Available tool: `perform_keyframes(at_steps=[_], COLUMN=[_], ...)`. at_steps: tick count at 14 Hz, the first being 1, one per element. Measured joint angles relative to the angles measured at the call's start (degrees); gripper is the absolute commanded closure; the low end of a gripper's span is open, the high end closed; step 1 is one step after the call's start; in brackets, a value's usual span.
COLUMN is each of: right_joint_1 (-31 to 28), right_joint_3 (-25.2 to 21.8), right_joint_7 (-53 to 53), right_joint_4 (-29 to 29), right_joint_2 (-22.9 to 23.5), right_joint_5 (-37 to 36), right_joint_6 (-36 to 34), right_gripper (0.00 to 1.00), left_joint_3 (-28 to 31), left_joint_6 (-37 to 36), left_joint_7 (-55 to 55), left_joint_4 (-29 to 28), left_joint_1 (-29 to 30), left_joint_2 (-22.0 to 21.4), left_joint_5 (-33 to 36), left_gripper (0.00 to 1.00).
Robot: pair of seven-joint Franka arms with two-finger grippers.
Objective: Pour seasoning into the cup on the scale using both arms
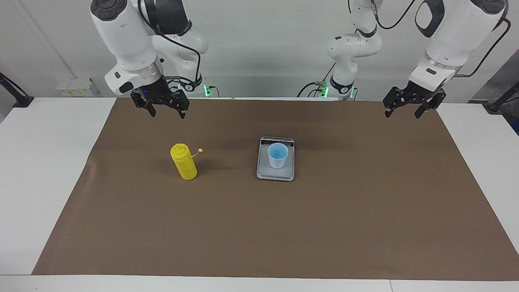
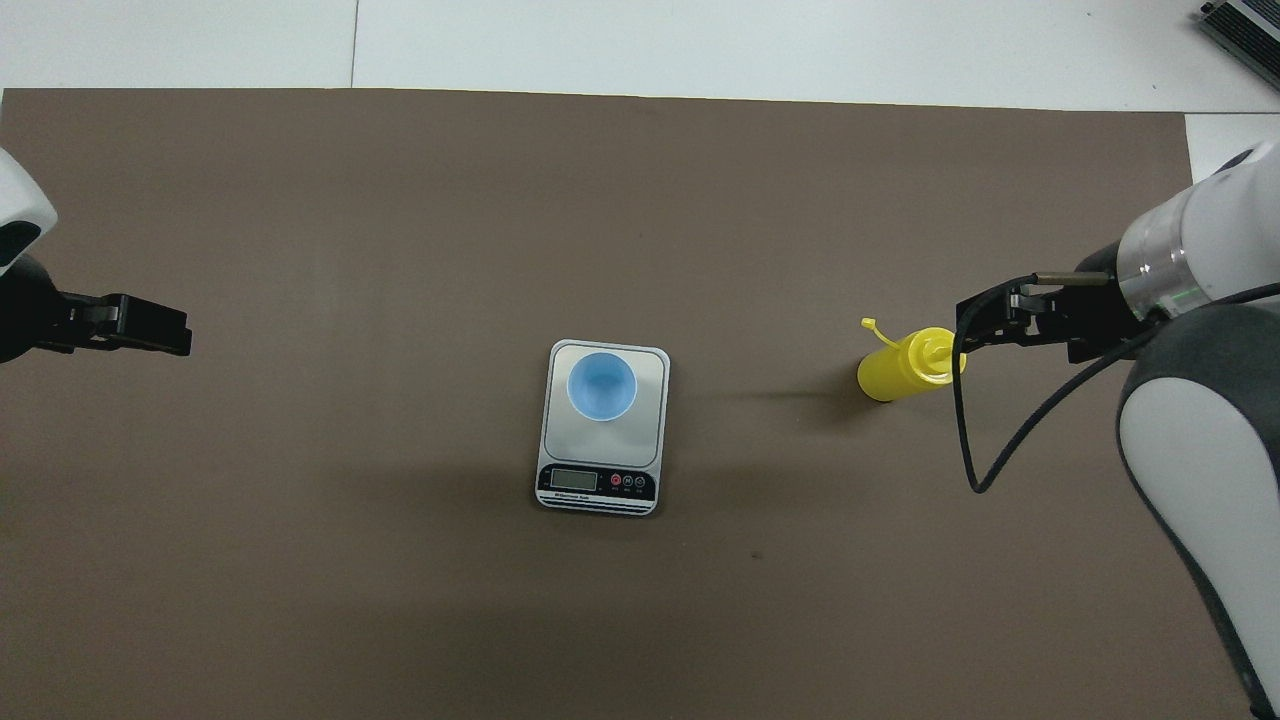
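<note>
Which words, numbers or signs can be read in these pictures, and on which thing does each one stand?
No text can be read.
scale: its display shows no legible digits; the small print under it and the marks on its buttons are too small to read.
seasoning bottle: no label shows.
cup: no marking shows.

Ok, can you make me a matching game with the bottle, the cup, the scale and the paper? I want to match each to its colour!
Things:
1. bottle
2. cup
3. scale
4. paper

Colours:
A. silver-grey
B. brown
C. yellow
D. pale blue

Pairs: 1-C, 2-D, 3-A, 4-B
</note>
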Motion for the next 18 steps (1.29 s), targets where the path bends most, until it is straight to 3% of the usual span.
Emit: perform_keyframes(at_steps=[3,18], right_joint_1=[-0.87,-0.84], right_joint_3=[-0.02,0.08], right_joint_7=[0.0,-0.03], right_joint_4=[-0.16,-0.68], right_joint_2=[-0.33,-0.44], right_joint_5=[-0.01,-3.89], right_joint_6=[2.53,2.31], right_gripper=[0.0,0.0], left_joint_3=[0.0,0.0], left_joint_6=[0.0,0.0], left_joint_7=[0.0,0.0], left_joint_4=[0.0,0.0], left_joint_1=[0.0,0.0], left_joint_2=[0.0,0.0], left_joint_5=[0.0,0.0], left_gripper=[0.0,0.0])
